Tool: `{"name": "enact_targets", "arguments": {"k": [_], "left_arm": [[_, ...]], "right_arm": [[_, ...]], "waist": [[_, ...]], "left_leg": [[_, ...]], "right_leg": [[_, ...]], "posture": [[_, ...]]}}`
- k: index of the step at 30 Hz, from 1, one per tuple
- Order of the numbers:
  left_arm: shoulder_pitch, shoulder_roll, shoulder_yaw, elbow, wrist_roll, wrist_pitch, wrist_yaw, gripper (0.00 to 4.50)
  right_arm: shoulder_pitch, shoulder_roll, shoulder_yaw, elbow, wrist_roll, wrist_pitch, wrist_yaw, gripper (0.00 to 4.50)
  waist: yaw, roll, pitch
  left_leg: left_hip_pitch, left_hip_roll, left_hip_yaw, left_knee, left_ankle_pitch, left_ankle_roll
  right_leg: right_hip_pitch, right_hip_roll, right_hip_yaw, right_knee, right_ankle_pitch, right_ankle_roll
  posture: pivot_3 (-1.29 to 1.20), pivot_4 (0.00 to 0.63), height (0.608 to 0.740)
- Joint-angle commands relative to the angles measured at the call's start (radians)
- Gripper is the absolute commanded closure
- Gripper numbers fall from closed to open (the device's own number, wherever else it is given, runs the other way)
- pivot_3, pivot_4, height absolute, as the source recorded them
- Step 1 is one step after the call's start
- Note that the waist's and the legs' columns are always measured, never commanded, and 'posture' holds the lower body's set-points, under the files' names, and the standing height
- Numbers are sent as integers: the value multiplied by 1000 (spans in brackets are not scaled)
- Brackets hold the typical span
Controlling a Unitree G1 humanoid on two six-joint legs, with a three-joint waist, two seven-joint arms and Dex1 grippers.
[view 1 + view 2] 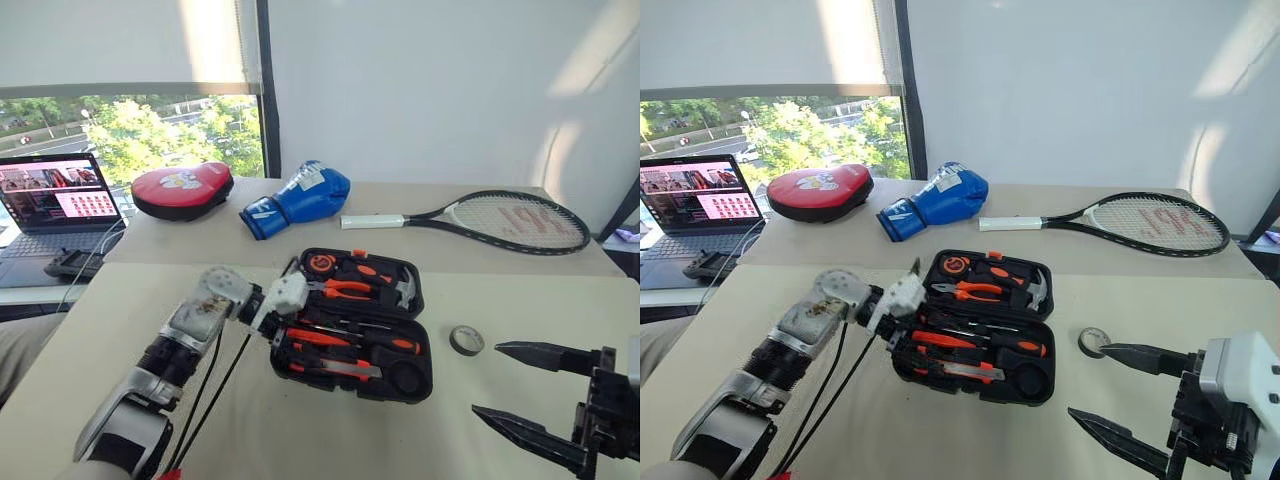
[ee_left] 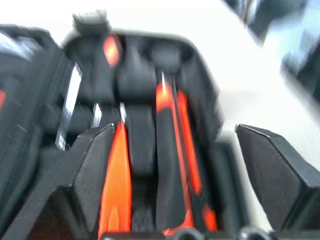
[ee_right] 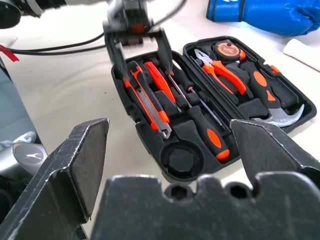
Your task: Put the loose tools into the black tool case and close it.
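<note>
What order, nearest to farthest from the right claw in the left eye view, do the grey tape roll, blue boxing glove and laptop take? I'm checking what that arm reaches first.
From the right claw:
1. Grey tape roll, on the table just ahead of it, beside the tool case.
2. Blue boxing glove, on the far table, toward the middle.
3. Laptop, at the far left edge by the window.

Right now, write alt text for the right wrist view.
An open black tool case lies on a pale table, screwdrivers and an orange utility knife seated in its recesses. The left gripper hangs open over its far end, framed by the open right gripper.
</note>
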Motion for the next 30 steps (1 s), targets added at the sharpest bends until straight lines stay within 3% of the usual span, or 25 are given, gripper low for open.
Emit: {"name": "enact_targets", "arguments": {"k": [1, 4, 8, 20, 27, 30], "left_arm": [[95, -9, 75, -115, -56, 88, 120, 1893], [179, -15, 73, -170, -28, 37, 169, 3212], [253, -35, 30, -146, 63, -10, 274, 4449], [266, 5, -162, 17, 322, -259, 291, 4449], [236, -11, -175, 105, 387, -534, 316, 4449], [245, -27, -114, 96, 319, -588, 313, 4449]], "right_arm": [[-9, 12, 7, -15, -3, -28, -16, 0], [-14, 14, 16, -16, -4, -29, -23, 0], [-17, 11, 24, -22, -2, -27, -32, 0], [32, 1, -16, -69, 62, -9, -77, 0], [28, -17, 31, -87, 68, -9, -132, 0], [1, -38, 79, -71, 49, 1, -176, 0]], "waist": [[0, 1, -1], [1, 1, 0], [9, 0, 0], [16, 9, -6], [16, 15, -14], [16, 16, -15]], "left_leg": [[0, 0, 0, 0, 0, 0], [3, -1, 0, 0, -3, 3], [3, -1, 0, 1, -3, 3], [10, -1, 0, -1, -8, 6], [16, -2, 1, -4, -8, 5], [16, -2, 1, -4, -8, 5]], "right_leg": [[0, 1, 0, 0, 0, 0], [4, -1, 1, -1, -1, 1], [4, -3, 1, -1, -1, 1], [6, -6, 1, -2, -1, -1], [9, -8, 2, -2, -3, -4], [9, -9, 2, -2, -4, -5]], "posture": [[0, 150, 740], [0, 150, 740], [0, 150, 740], [0, 150, 740], [0, 150, 740], [0, 150, 740]]}}
